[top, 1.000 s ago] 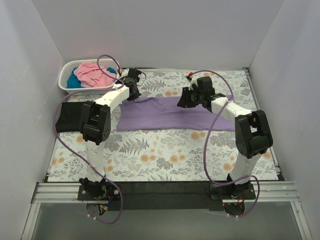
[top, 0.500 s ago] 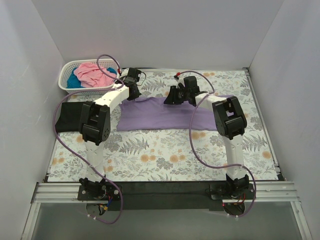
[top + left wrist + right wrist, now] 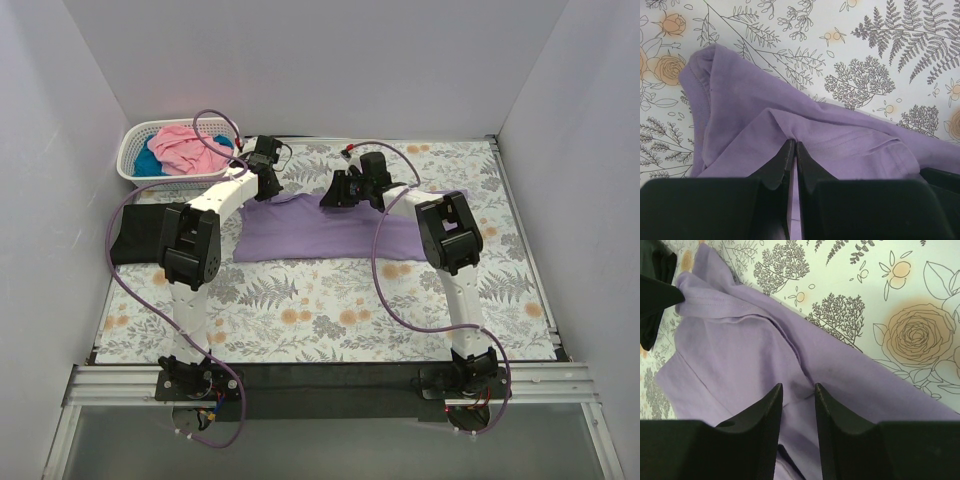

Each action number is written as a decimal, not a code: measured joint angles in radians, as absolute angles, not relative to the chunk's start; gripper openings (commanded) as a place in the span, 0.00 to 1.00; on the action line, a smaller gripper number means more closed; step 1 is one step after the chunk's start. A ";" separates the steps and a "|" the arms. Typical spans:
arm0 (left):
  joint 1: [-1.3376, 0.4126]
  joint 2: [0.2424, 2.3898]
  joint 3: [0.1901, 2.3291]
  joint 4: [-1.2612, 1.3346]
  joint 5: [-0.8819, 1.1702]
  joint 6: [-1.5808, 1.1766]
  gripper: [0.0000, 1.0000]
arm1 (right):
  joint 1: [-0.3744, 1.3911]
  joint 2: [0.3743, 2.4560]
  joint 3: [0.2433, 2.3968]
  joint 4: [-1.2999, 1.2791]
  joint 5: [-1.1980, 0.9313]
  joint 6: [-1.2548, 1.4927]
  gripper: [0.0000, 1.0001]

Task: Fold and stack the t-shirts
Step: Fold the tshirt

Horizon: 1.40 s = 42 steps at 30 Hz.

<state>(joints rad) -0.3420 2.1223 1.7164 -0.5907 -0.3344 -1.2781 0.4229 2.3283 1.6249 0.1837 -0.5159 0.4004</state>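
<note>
Your left tool (image 3: 791, 145) is pinched together on the lavender shirt (image 3: 850, 150), and a small tent of fabric is drawn up at its tips, close to a corner with a stitched hem. Your right tool (image 3: 799, 390) has its jaws apart just above the same shirt, with a soft crease right under the gap. As far as the wrist view shows, it grips nothing.

The shirt lies flat as a long band on the floral cloth (image 3: 300, 300), running from under the left tool out past the right one.

This looks like the moment to take the far edge for a fold. Lower the right tool straight onto that crease and close on shirt fabric only, since the printed cloth beneath is thin and could come up with it. Then lift both tools level so the edge between them stays taut.

The shirt is a thin, matte knit that drapes and wrinkles easily, so expect sagging between the two tools. Just beyond the left tool is a white plastic lattice basket (image 3: 135, 170) holding a bunched pink shirt (image 3: 185, 148) and a teal shirt (image 3: 150, 160). A black shirt (image 3: 135, 240) lies flat off to the left of the left tool.
</note>
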 measured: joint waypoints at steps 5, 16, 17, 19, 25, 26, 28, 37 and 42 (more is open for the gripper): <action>-0.342 2.122 1.716 -0.591 -0.332 -1.279 0.01 | 0.422 2.356 1.637 0.202 -0.527 0.419 0.36; -0.341 2.122 1.716 -0.592 -0.332 -1.279 0.01 | 0.427 2.363 1.641 0.206 -0.528 0.410 0.01; -0.340 2.122 1.716 -0.592 -0.332 -1.279 0.01 | 0.428 2.363 1.642 0.205 -0.527 0.406 0.01; -0.337 2.122 1.716 -0.593 -0.328 -1.279 0.01 | 0.428 2.363 1.642 0.205 -0.526 0.392 0.01; -0.308 2.122 1.718 -0.595 -0.301 -1.282 0.01 | 0.428 2.348 1.642 0.186 -0.506 0.328 0.01; -0.302 2.122 1.719 -0.596 -0.296 -1.283 0.01 | 0.428 2.342 1.642 0.181 -0.501 0.313 0.01; -0.294 2.122 1.725 -0.599 -0.285 -1.283 0.01 | 0.428 2.327 1.642 0.172 -0.491 0.287 0.01; -0.279 2.122 1.740 -0.599 -0.259 -1.298 0.01 | 0.434 2.294 1.705 0.107 -0.463 0.186 0.01; -0.272 2.122 1.740 -0.599 -0.241 -1.303 0.01 | 0.443 2.281 1.706 0.063 -0.424 0.135 0.01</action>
